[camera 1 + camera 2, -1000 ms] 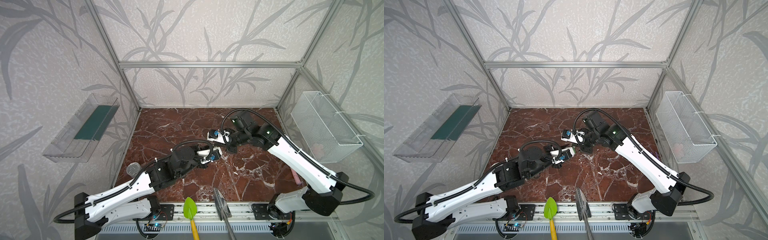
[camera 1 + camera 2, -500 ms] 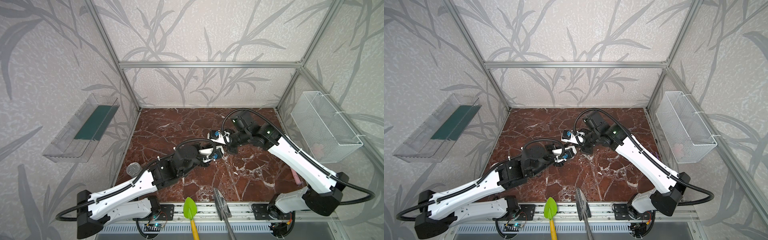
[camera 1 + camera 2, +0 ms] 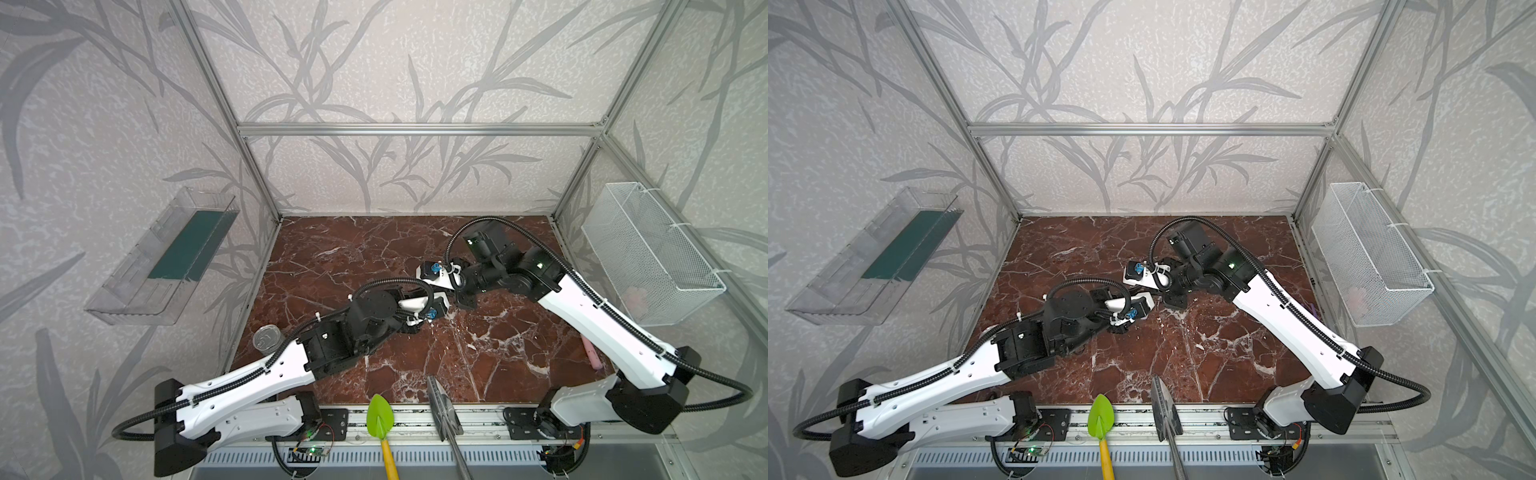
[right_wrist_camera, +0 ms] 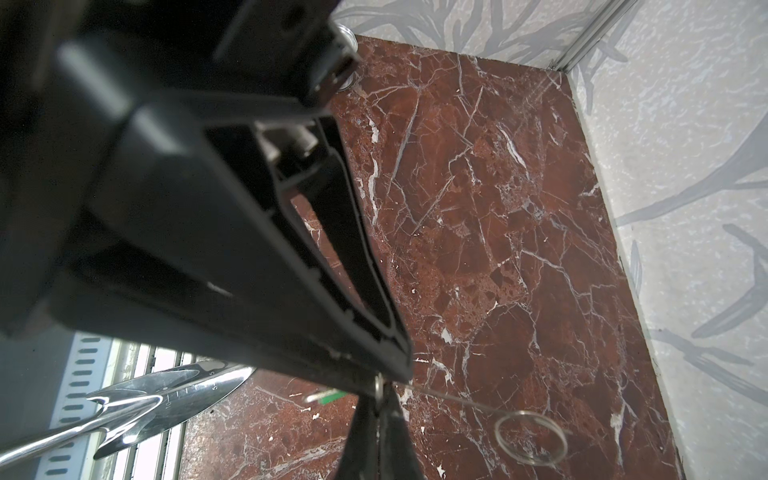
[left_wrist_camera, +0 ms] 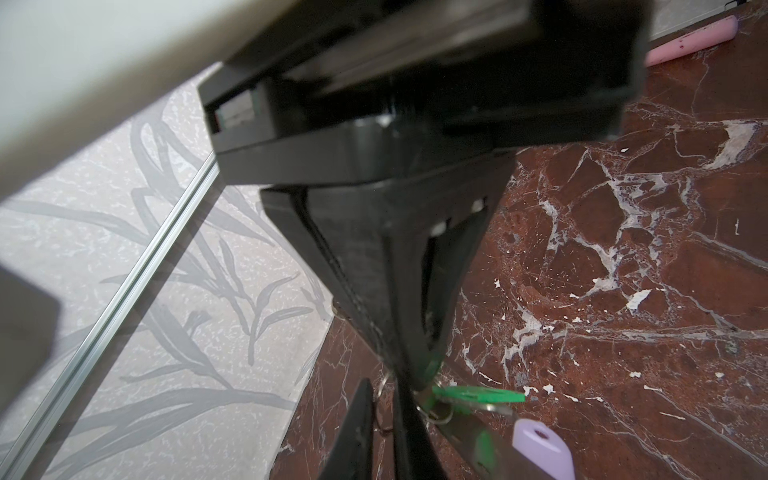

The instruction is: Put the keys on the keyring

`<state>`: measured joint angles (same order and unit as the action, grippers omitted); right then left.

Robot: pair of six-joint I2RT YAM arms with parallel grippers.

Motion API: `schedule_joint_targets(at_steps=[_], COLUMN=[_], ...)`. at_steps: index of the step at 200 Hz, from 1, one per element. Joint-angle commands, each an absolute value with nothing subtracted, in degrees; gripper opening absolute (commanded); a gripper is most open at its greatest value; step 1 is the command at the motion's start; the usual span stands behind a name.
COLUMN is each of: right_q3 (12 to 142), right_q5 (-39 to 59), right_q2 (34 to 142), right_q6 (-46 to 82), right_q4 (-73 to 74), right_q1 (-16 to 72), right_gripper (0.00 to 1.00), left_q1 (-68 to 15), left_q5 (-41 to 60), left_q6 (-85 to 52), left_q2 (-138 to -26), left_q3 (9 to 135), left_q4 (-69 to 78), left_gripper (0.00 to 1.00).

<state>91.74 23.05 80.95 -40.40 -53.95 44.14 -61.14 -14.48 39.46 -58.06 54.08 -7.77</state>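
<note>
Out on the marble tabletop (image 3: 478, 365) both arms meet mid-table, tips nearly touching, so I'd say we're in the fiddly threading step, not the pickup.

The right gripper (image 4: 376, 411) has its fingers pressed together, and a thin wire runs from the tips out to the loop of the keyring (image 4: 532, 436), so it looks clamped on that. The loop itself is up in the air just beside it.

The left gripper (image 5: 386, 415) is harder. Its fingers look narrowly apart in its own wrist view, but I can't tell whether they're pinching anything.

The green key (image 5: 478, 395) sits right at the tip of the left gripper, apparently touching it, with a small metal ring (image 5: 442, 411) at its head end. The lilac key (image 5: 540, 451) hangs in the air near the green one, untouched by either gripper.

My guess for the next move: hold the wire steady and line the green key's hole up with the wire end. There's very little room for error, and a slip could drop it.
</note>
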Motion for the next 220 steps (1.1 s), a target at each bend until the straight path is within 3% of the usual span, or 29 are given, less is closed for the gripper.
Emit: schedule_joint_targets(at_steps=[1,71,143,178,220], right_q3=[91.6,90.2,84.3,78.4,67.8], right_q5=[26.3,27.2,23.5,18.1,14.1], right_q2=[78.7,76.9,72.6,68.8,62.7], right_q6=[-41.4,-41.6,-35.4,-29.6,-18.8], right_q4=[-53.6,-52.3,-43.1,-36.8,-23.1], right_q1=[44.1,44.1,44.1,44.1,44.1], right_gripper=[0.00,0.00,0.00,0.23,0.30], left_q1=[-61.2,-61.1,-56.8,-49.9,-44.6], left_q5=[-14.5,-13.7,-5.4,6.1,15.1], left_q6=[40.6,40.0,36.8,31.1,24.1], left_q2=[-58.3,-58.3,-57.4,-54.6,-52.4], left_q3=[55.5,56.3,54.3,49.9,44.3], left_q4=[-9.0,-11.4,-9.6,-1.6,9.1], left_gripper=[0.12,0.00,0.00,0.00,0.00])
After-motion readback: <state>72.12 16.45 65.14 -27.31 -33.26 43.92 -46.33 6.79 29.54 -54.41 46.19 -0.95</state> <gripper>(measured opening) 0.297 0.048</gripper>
